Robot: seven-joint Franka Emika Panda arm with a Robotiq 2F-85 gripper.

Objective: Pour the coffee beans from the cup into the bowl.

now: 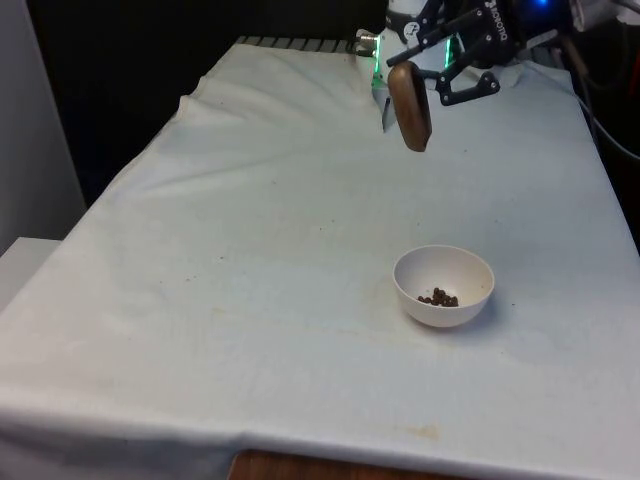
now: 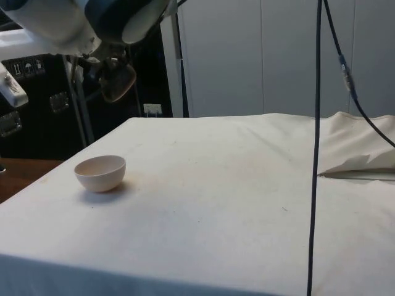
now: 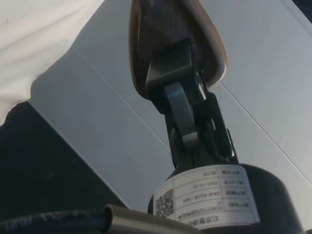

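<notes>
Front view has my gripper [image 1: 432, 88] clamped on the brown cup [image 1: 409, 105], tipped high up — any leftover beans would miss the white bowl [image 1: 444, 286] and scatter.

place: a lab or test room, we judge | table [image 2: 247, 203] draped in a plain white cloth, filling the frame's middle | black cable [image 2: 316, 154] hanging down at the side view's right | dark cabinets [image 2: 37, 117] at its left | pale wall panels [image 2: 278, 55] at upper right
</notes>
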